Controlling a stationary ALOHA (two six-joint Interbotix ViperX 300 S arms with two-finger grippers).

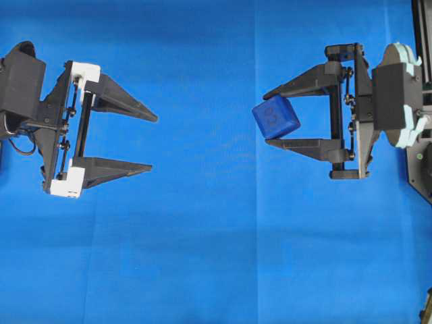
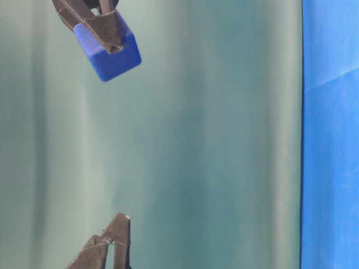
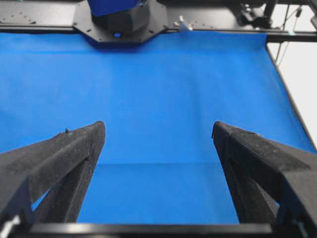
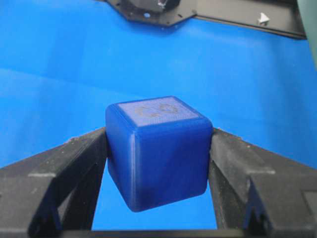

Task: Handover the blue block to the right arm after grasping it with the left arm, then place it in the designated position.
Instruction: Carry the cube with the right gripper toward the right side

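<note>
Overhead view is showing the right gripper squeezing the blue block between the tips of its two black fingers, one finger pressing on the block's upper side and the other on its lower side as seen from above. The block is sitting tilted, its corner pointing out past the fingertips toward the middle of the blue cloth, with a faint round mark showing on its top face. Right wrist view is confirming the grip: the block is wedged between both fingers, touching each one, with the cloth lying well below it. Table-level view is showing the block hanging in the air, pinched by a dark finger across its face. The left gripper, the one with white mounts, is standing well apart from the block on the other side of the cloth, its jaws spread wide and holding nothing; its wrist view is showing only bare cloth between the two fingers.
</note>
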